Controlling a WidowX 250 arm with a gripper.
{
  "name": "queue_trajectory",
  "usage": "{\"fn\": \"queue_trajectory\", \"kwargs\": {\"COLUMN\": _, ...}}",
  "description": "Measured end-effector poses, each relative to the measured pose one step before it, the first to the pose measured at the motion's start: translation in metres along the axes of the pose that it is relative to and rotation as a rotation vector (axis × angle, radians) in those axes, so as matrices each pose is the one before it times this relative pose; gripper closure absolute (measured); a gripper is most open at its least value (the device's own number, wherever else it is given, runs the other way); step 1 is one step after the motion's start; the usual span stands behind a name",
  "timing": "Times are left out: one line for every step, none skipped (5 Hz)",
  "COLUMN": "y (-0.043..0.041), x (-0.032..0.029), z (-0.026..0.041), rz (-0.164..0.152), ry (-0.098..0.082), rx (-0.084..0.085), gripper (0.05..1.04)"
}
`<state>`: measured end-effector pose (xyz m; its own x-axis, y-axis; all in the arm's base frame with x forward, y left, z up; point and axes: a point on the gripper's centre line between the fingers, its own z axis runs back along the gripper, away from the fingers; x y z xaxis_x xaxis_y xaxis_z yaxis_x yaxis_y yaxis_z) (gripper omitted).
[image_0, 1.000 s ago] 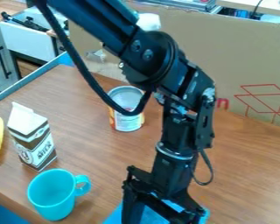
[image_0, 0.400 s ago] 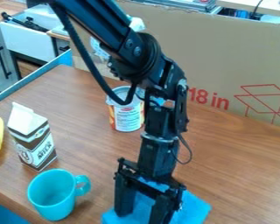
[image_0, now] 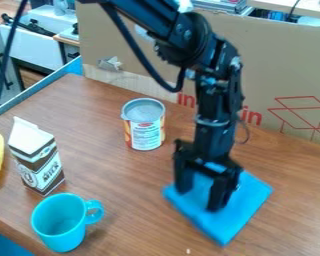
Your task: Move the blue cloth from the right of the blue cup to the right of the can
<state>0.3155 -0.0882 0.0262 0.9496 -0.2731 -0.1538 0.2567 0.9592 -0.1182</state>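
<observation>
The blue cloth [image_0: 224, 221] lies flat on the table [image_0: 116, 182], directly under the gripper [image_0: 199, 200], most of it spreading toward the view's lower right. It is nearly square, with no clear long axis, one corner pointing at the view's bottom edge. The fingers stand wide apart over its upper left part, blue showing between them; whether they touch or pinch it, I cannot tell. The can [image_0: 144, 125] stands upright, up and left; farther left are the mug [image_0: 59, 222] and carton [image_0: 37, 157].

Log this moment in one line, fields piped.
gripper: open, at blue cloth | cloth: flat on table | mug: upright, near carton | can: upright
</observation>
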Motion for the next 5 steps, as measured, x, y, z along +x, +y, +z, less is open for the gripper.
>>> {"fn": "queue_trajectory", "kwargs": {"y": 0.01740, "x": 0.04525, "z": 0.01326, "rz": 0.0065, "ry": -0.0373, "rx": 0.0538, "gripper": 0.083}}
{"fn": "queue_trajectory", "kwargs": {"y": 0.00917, "x": 0.02191, "z": 0.00532, "rz": 0.0471, "ry": -0.0268, "rx": 0.0032, "gripper": 0.083}}
{"fn": "queue_trajectory", "kwargs": {"y": 0.00645, "x": -0.02616, "z": 0.00323, "rz": 0.0944, "ry": 0.0262, "rx": 0.0485, "gripper": 0.083}}
{"fn": "queue_trajectory", "kwargs": {"y": 0.00245, "x": -0.02904, "z": 0.03521, "rz": 0.0572, "ry": -0.0404, "rx": 0.0208, "gripper": 0.083}}
{"fn": "queue_trajectory", "kwargs": {"y": -0.01830, "x": -0.01426, "z": 0.00677, "rz": 0.0138, "ry": -0.0230, "rx": 0.0359, "gripper": 0.083}}
